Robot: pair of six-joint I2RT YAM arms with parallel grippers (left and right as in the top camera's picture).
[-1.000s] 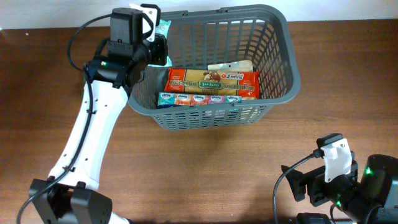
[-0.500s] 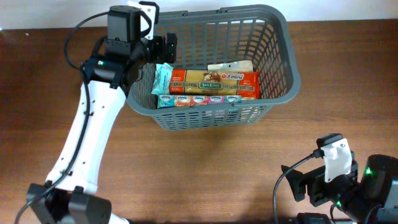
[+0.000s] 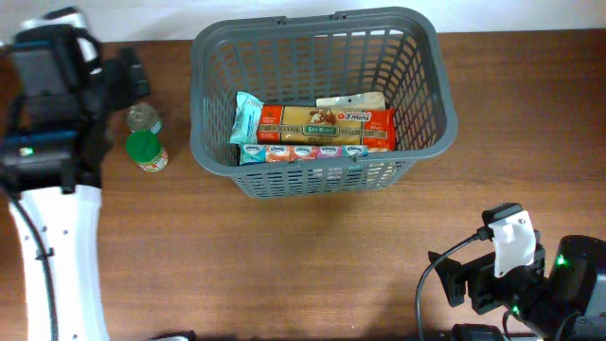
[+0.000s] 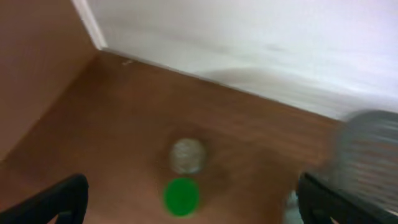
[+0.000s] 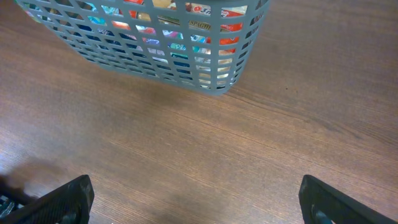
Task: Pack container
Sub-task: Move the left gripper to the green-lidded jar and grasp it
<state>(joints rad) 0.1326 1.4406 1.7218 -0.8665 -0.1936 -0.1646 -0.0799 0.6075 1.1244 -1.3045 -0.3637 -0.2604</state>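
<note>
The container [image 3: 445, 104], a large dark grey slotted basket, stands at the back middle of the table. Inside it lie a teal packet [image 3: 246, 118], a red and orange box [image 3: 327, 123], a row of small cartons [image 3: 303, 152] and a cream packet [image 3: 355, 101]. My left gripper [image 3: 133, 80] hovers left of the basket, open and empty, over a green-lidded jar [image 3: 145, 150] and a clear-lidded jar [image 3: 143, 117]. The blurred left wrist view shows the green lid [image 4: 181, 196] between the open left gripper [image 4: 193, 202] fingers. My right gripper [image 3: 454, 281] rests open at the front right, its wrist view facing the basket [image 5: 186, 68].
The two jars stand close together on the brown wooden table [image 3: 312, 256], a short way from the basket's left wall. A white wall [image 4: 249, 37] runs along the table's back edge. The right gripper [image 5: 199, 199] has bare wood beneath it.
My left gripper opened and let the teal packet drop into the basket, then swung left out of it to above the two jars. The right arm has not moved.
</note>
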